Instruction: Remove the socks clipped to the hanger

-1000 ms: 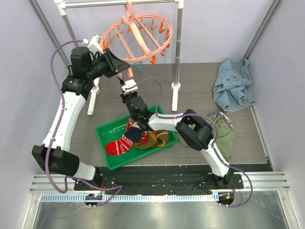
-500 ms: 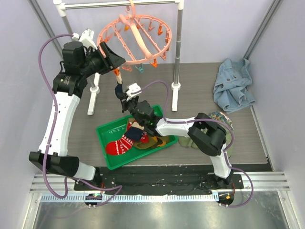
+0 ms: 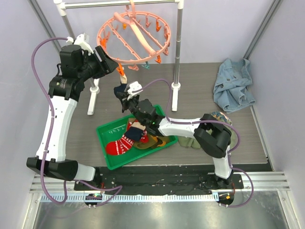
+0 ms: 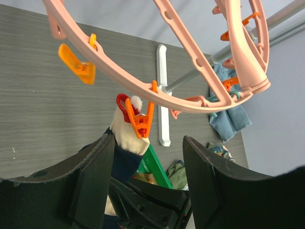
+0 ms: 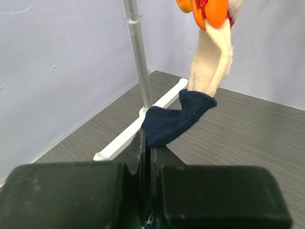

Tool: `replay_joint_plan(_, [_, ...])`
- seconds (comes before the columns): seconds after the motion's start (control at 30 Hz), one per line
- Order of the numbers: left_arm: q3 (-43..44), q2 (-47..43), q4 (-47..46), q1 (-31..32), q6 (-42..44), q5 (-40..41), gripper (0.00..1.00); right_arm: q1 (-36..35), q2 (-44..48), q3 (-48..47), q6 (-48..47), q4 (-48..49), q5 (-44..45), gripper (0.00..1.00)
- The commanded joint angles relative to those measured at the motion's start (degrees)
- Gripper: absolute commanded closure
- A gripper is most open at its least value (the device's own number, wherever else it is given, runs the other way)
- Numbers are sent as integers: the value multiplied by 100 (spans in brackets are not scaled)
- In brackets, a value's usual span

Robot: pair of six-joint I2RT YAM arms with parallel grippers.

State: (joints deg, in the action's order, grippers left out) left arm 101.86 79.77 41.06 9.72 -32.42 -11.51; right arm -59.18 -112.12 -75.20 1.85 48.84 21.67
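Because the right claw (image 5: 147, 143) grips only the navy end of the sock (image 5: 172, 121), which hangs from an orange peg (image 4: 139, 122) on the hanger (image 4: 190, 98) near the tabletop's (image 3: 200, 90) back left corner, a tug could slip off or swing the hanger; the left claw (image 4: 145, 149) gapes wide.

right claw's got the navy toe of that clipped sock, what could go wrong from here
1. The right claw is shut on only the navy toe of the sock, so a pull may slip off the fabric.
2. The orange peg clamps the sock's cuff; pulling before it opens could drag the hanger sideways on the rack.
3. The left claw is open just beside that peg, with the right claw close beneath; they could bump.
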Motion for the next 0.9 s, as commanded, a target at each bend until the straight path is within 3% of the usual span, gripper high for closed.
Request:
replay_joint_plan(0.0, [-17, -84, -185, -22, 201, 70, 37, -41, 375, -30, 70, 143, -66, 99])
replay_joint_plan(0.27, [-96, 127, -476, -31, 140, -211, 37, -59, 454, -30, 97, 152, -111, 99])
replay_joint_plan(0.87, [-149, 478, -669, -22, 166, 35, 42, -76, 515, -12, 176, 170, -189, 99])
